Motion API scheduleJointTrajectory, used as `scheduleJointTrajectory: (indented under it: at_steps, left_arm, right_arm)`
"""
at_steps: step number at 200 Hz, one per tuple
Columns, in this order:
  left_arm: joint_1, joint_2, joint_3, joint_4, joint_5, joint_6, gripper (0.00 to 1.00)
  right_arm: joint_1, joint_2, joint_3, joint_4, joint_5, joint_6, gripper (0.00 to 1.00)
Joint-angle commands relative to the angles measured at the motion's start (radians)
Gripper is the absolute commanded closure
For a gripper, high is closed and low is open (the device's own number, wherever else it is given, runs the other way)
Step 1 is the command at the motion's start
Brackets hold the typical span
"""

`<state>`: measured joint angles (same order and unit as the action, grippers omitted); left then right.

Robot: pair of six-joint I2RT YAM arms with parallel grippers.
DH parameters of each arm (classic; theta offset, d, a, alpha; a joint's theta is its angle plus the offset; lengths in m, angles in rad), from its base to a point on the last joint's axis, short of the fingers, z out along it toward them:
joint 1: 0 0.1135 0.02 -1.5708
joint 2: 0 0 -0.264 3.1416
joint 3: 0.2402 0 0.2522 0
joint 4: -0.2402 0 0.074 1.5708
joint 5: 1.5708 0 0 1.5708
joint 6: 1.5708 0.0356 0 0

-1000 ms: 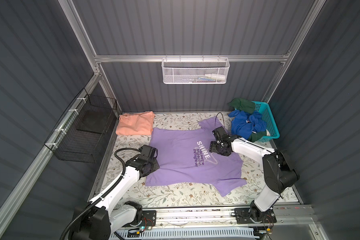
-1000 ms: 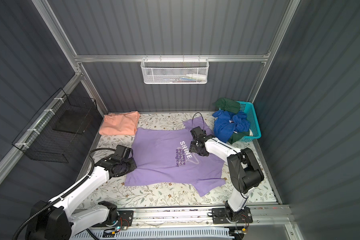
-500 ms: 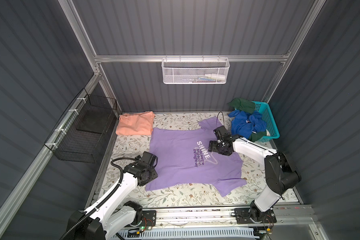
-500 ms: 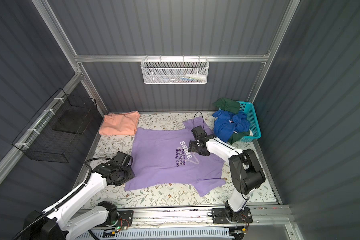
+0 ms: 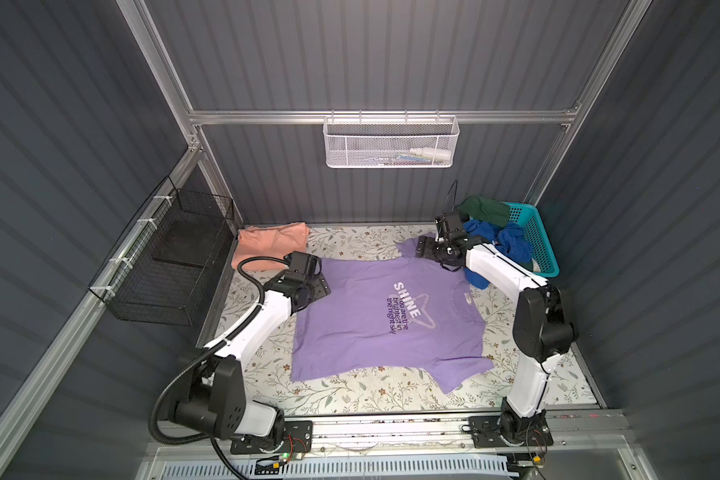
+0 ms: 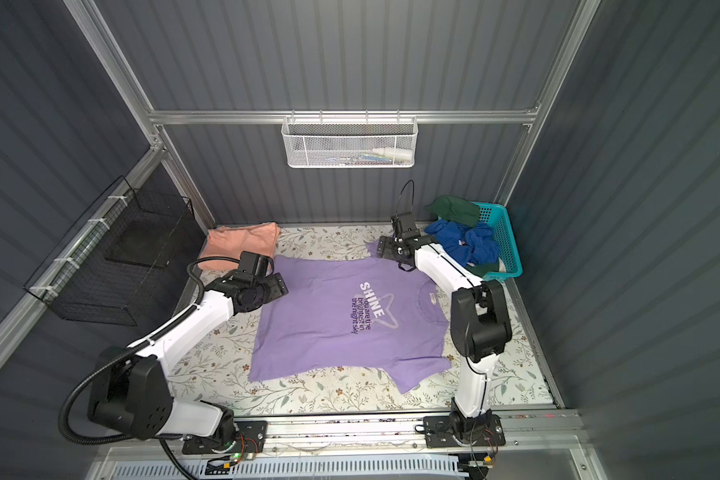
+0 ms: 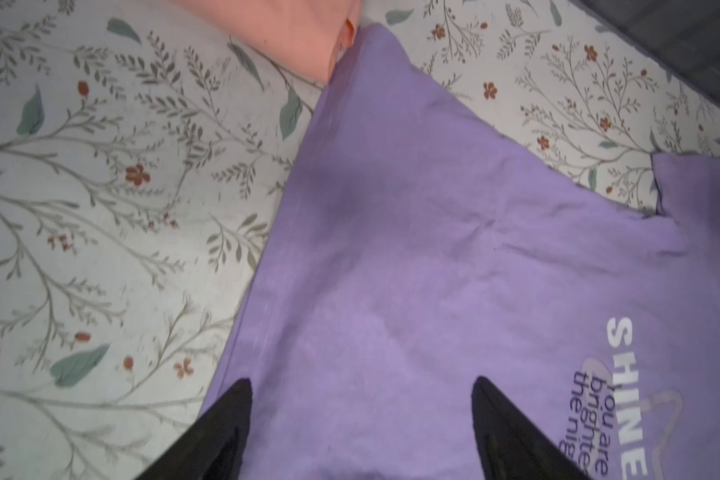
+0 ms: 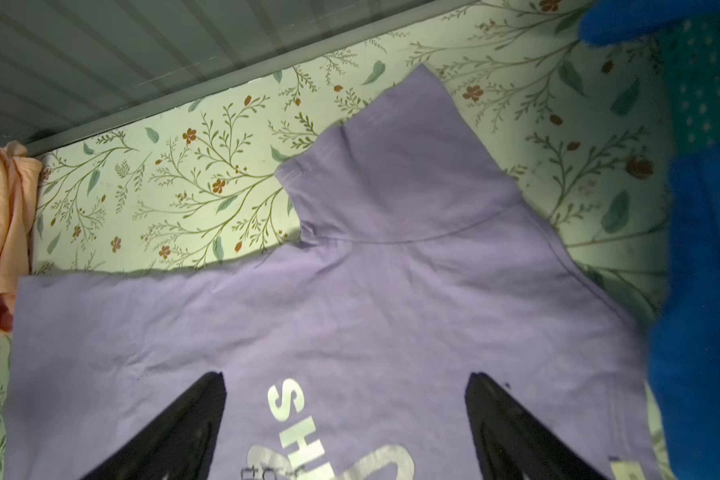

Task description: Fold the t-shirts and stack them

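Observation:
The lavender-purple t-shirt [image 5: 371, 324] [image 6: 329, 328] lies spread flat on the floral mat, lettering up, with its neck toward the right. The salmon-orange t-shirt [image 5: 271, 245] [image 6: 242, 243] rests folded at the back left, touching the purple hem's far corner. My left gripper [image 5: 319, 286] [image 6: 278, 286] hovers open over the far end of the hem. In the left wrist view it [image 7: 360, 384] is spread over purple cloth [image 7: 412, 249], nothing between the fingers. My right gripper [image 5: 422, 251] [image 6: 384, 248] stands open by the far sleeve, over the shirt [image 8: 391, 270] in the right wrist view [image 8: 346, 380].
A turquoise basket [image 5: 537, 245] [image 6: 504, 241] at the back right holds blue [image 5: 499, 245] and dark green [image 5: 483, 210] clothes spilling toward the right arm. A black wire basket [image 5: 171, 257] hangs on the left wall and a white mesh basket [image 5: 391, 141] on the back wall.
My left gripper has opened and swung from the shirt's left edge toward its far hem corner. The right gripper opened wider and moved back from the lettering to the far sleeve.

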<state>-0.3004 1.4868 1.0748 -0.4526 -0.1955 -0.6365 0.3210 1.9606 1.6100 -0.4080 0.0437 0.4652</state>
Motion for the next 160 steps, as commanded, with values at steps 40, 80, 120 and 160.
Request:
scheduleJointTrajectory:
  at_steps: [40,80,120,160]
  left_arm:
    - [0.072,0.361,0.293,0.165,0.006,0.212,0.16]
    - [0.083,0.599,0.557,0.147,0.056,0.281,0.21]
    - [0.083,0.784,0.813,-0.036,-0.028,0.305,0.23]
    - [0.083,0.876,0.915,-0.135,-0.093,0.34,0.23]
  right_arm:
    - [-0.007,0.049,0.035,-0.063,-0.061,-0.027,0.11]
    - [-0.007,-0.103,-0.186,0.005,-0.061,0.014,0.12]
    - [-0.005,-0.198,-0.341,0.042,-0.085,0.056,0.13]
    - [-0.005,-0.241,-0.398,0.025,-0.051,0.052,0.13]
